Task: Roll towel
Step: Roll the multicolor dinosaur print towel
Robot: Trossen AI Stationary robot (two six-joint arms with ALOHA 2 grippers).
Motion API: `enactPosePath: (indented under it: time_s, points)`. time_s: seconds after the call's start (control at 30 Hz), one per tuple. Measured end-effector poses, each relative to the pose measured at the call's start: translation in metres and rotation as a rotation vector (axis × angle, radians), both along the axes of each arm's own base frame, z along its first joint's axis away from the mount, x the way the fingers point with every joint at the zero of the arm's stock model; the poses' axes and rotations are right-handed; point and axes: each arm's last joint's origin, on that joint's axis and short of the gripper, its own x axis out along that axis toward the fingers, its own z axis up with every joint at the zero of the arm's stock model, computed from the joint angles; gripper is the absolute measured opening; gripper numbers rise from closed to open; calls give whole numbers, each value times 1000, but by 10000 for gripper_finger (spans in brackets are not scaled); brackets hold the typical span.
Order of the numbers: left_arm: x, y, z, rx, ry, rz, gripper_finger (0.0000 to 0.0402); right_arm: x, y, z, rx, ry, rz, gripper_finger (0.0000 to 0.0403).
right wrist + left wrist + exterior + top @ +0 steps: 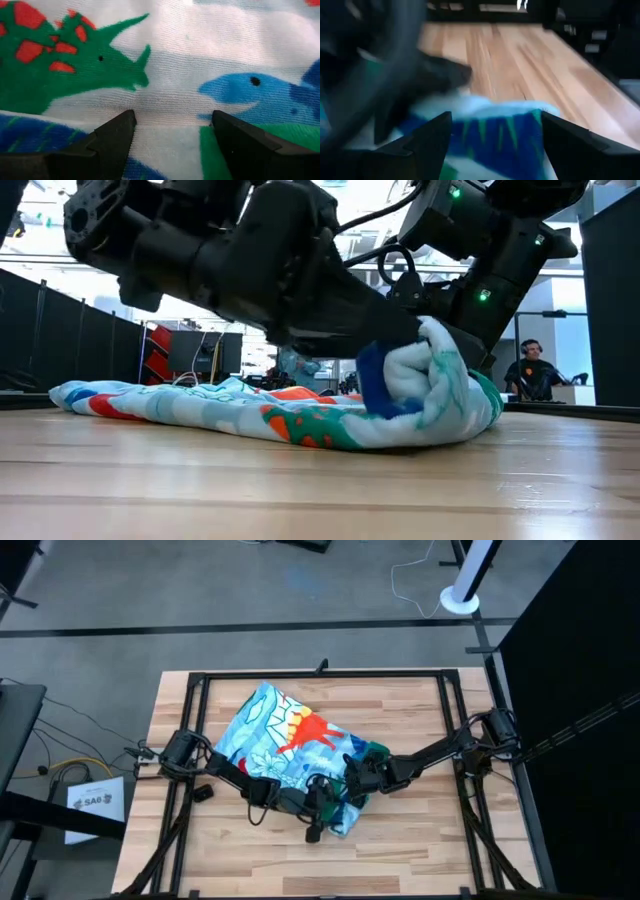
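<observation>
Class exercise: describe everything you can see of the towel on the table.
The towel is soft terry cloth, light blue and white with green, red and orange dinosaur prints. It lies on the wooden table, its far part spread flat, its near end wound into a loose roll. The left gripper and right gripper, both open, straddle that roll.

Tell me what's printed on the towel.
Green and blue dinosaurs on white, clearest in the right wrist view of the towel.

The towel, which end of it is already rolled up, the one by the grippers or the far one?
The end of the towel by the left gripper and right gripper is rolled into a thick bundle; the far end lies flat.
</observation>
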Motion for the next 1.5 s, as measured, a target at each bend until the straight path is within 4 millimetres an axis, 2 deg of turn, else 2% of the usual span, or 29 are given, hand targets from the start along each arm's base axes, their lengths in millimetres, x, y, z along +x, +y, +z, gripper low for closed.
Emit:
enactPosePath:
  time_s: [0.1,0.33,0.43,0.53,0.73,0.9,1.07,1.23,1.5]
  points:
    - [0,-1,-1,0,11,-26,240,0,0,0,0,-1,0,259]
    - [3,-8,5,-45,-14,-149,115,0,0,0,1,-1,0,259]
    - [4,-8,8,-39,-20,-152,83,0,0,0,1,-1,0,259]
    - [8,3,9,-1,-27,-93,60,0,0,0,2,-1,1,259]
    - [13,20,6,-4,-13,-50,32,0,0,0,6,-3,-5,259]
    - [16,8,-19,-42,45,-116,14,0,0,0,6,-3,-5,259]
    - [27,-8,-34,-41,51,-137,4,0,0,0,11,-4,-4,259]
    - [29,-10,-41,-56,80,-137,1,-2,-2,7,20,4,-2,259]
    - [27,-9,-47,-64,151,-112,1,-14,-20,15,-17,118,-28,259]
